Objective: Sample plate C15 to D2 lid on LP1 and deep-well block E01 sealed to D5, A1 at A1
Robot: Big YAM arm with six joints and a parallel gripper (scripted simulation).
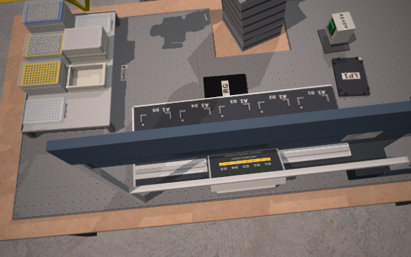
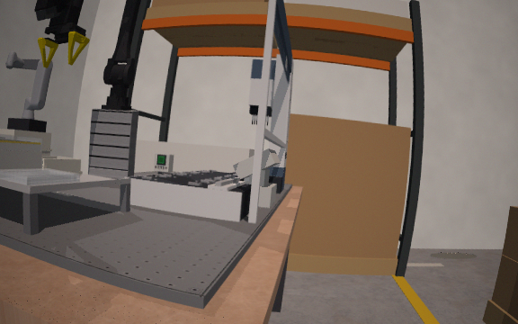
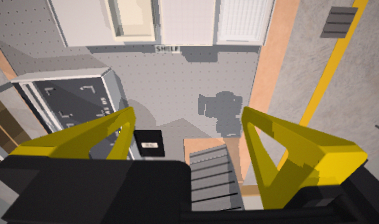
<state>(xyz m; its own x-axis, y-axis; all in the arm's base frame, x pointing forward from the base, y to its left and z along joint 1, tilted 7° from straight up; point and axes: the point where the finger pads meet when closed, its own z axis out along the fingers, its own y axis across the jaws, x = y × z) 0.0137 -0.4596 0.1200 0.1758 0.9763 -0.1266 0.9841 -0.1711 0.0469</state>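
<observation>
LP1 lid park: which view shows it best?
Top view: the lid park LP1 shows whole, dark, label readable, corner posts visible, nothing on it. The exterior view does not show it clearly among the deck hardware. The wrist view misses it, showing only the open pincer above the board.

The deck strip [image 1: 234, 108] reads D1 to D5, each with A1; black nest [image 1: 225, 86] RG; dark pad [image 1: 350, 76] LP1; key box [image 1: 343, 25] READY.
</observation>
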